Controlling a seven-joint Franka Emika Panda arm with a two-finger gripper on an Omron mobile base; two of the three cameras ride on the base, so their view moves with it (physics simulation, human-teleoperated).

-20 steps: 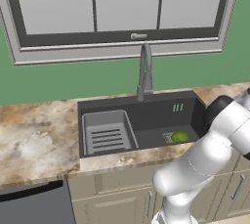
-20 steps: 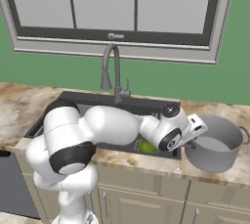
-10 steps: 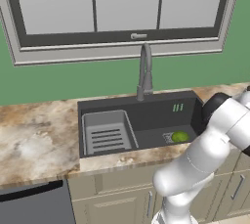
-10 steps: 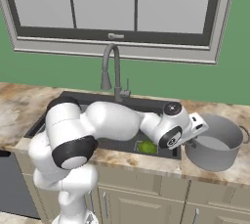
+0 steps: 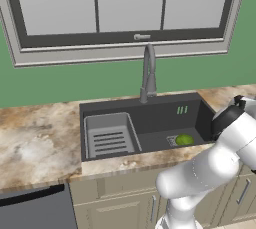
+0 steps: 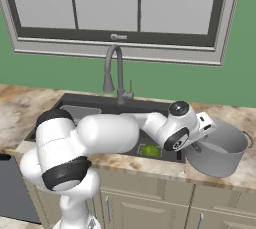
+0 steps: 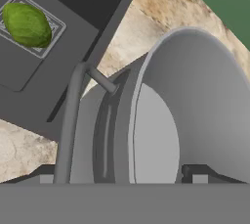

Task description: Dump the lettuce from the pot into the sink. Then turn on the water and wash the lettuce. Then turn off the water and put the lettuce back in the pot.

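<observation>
The lettuce (image 5: 184,140) (image 6: 150,150) (image 7: 27,24) lies on the square drain grate at the right end of the dark sink (image 5: 150,118) (image 6: 145,110) (image 7: 73,47). To the right of the sink, the silver pot (image 6: 220,148) (image 7: 205,96) stands upright on the counter, with nothing inside it that I can see. My gripper (image 6: 196,138) (image 7: 121,179) is at the pot's left side. Its fingertips (image 7: 46,179) stand wide apart, open, with the pot's rim and looped handle (image 7: 71,115) between them.
A tall grey gooseneck faucet (image 5: 148,73) (image 6: 114,70) rises behind the sink, with no water running. A light-grey slotted rack (image 5: 107,135) (image 6: 80,113) sits in the sink's left half. Marbled counter (image 5: 35,133) runs to both sides. A window is behind.
The jaws have spread wider around the pot's rim and handle. The pot stays in place on the counter, the lettuce stays on the drain, and the arm has clearly shifted.
</observation>
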